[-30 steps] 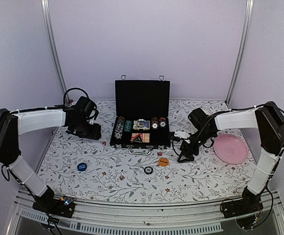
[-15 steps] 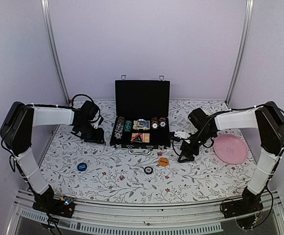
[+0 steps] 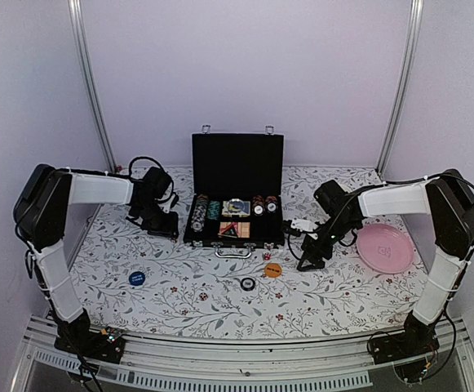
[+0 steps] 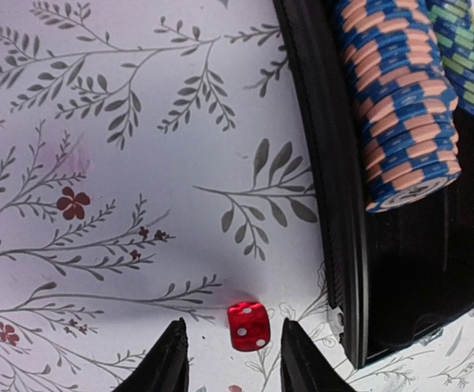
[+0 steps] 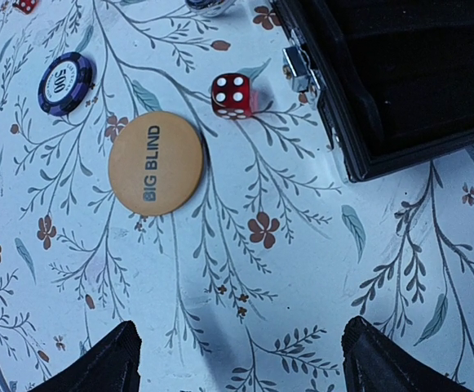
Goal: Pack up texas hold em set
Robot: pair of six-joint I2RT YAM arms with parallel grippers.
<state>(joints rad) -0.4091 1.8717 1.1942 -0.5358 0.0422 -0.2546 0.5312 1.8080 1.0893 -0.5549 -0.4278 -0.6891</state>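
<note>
The black briefcase (image 3: 237,235) lies open mid-table with its lid upright, holding striped chips, cards and buttons. My left gripper (image 3: 171,229) is open at the case's left side. In the left wrist view its fingers (image 4: 174,359) straddle a red die (image 4: 249,326) without touching it, next to the case wall (image 4: 334,180) and a blue-and-peach chip stack (image 4: 404,106). My right gripper (image 3: 306,261) is open and empty just right of the case's front corner (image 5: 359,155). Before it lie an orange BIG BLIND button (image 5: 156,162), a second red die (image 5: 231,95) and a dark 500 chip (image 5: 65,82).
A pink plate (image 3: 383,247) sits at the right, close to the right arm. A blue button (image 3: 136,278) lies front left. The orange button (image 3: 273,269) and the dark chip (image 3: 247,283) lie in front of the case handle (image 3: 233,252).
My left arm has swung right and brought its gripper up to the case's left side, over the red die. The right arm has not moved.
</note>
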